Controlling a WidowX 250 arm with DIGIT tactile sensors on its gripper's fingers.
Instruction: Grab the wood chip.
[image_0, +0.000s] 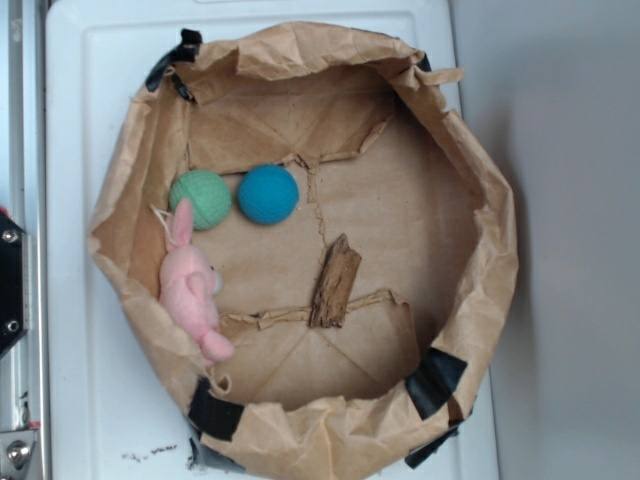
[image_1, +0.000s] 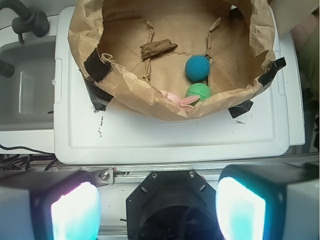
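Grabbing is not yet beginning: wood chip (image_0: 335, 284) is lying untouched at centre frame in the paper nest (image_0: 480, 150) while the jaws are hanging spread, well apart from it.

Wood chip (image_0: 334, 283) was dark brown with grainy streaks. Paper bowl (image_0: 470, 160) was tan kraft, patched with black tape (image_0: 434, 380). One yarn ball (image_0: 268, 194) was blue, the other (image_0: 200, 198) mint green. Plush rabbit (image_0: 190, 285) was pink (ears paler inside). Tabletop (image_0: 90, 400) was white.
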